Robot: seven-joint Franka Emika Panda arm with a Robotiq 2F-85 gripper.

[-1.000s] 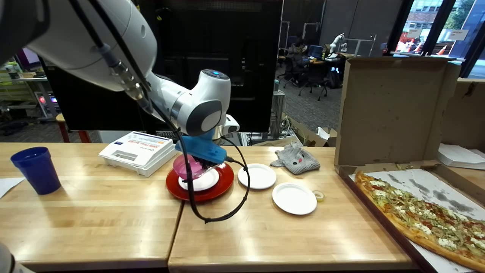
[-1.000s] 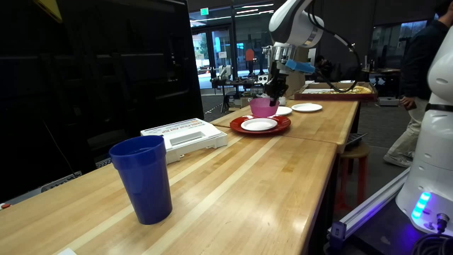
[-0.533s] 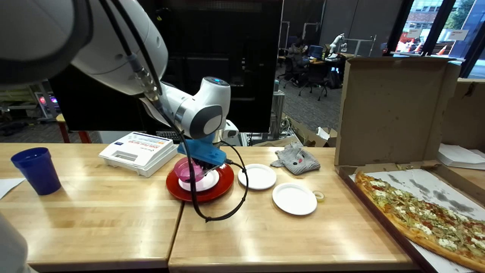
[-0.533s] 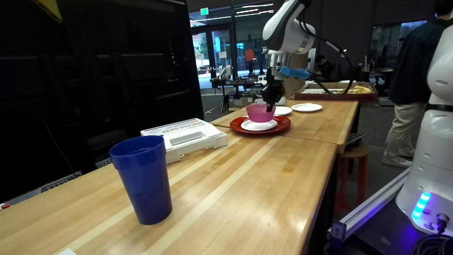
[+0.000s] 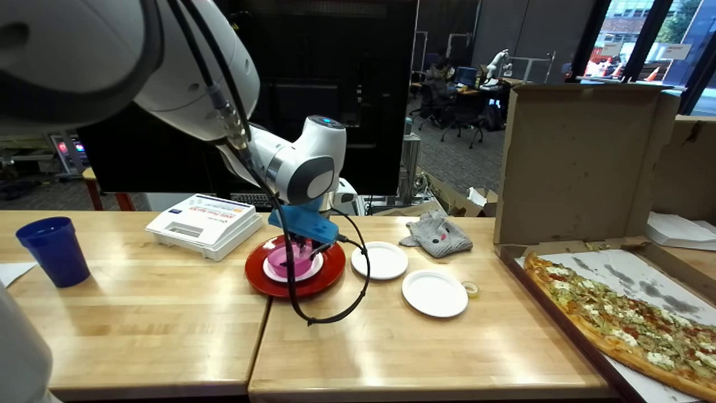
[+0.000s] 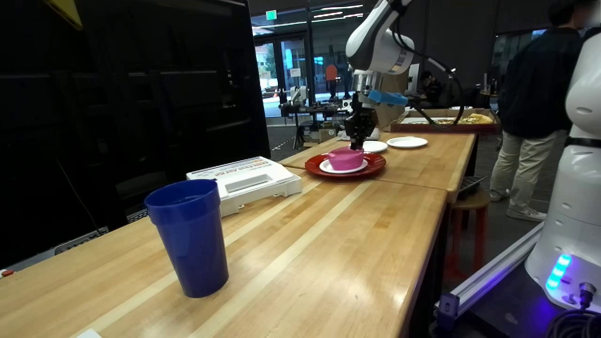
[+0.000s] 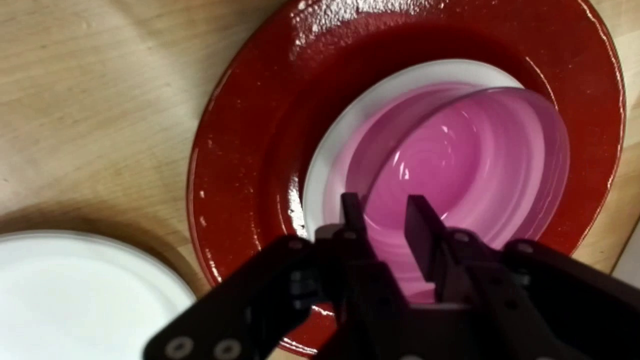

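One bowl (image 7: 440, 165) on white plate (image 7: 331, 145), atop red plate (image 7: 240, 165). Apparently straddled at the rim by gripper (image 7: 384, 201), slightly spread, clamping nothing evident. Foreseeable fault: tipping or dragging it, by catching the rim during sideways withdrawal.

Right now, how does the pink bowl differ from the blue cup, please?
The pink bowl is shallow; the blue cup is tall. The bowl sits on a white plate; the cup stands on the table. The claw is at the bowl, away from the cup. Both are open-topped.
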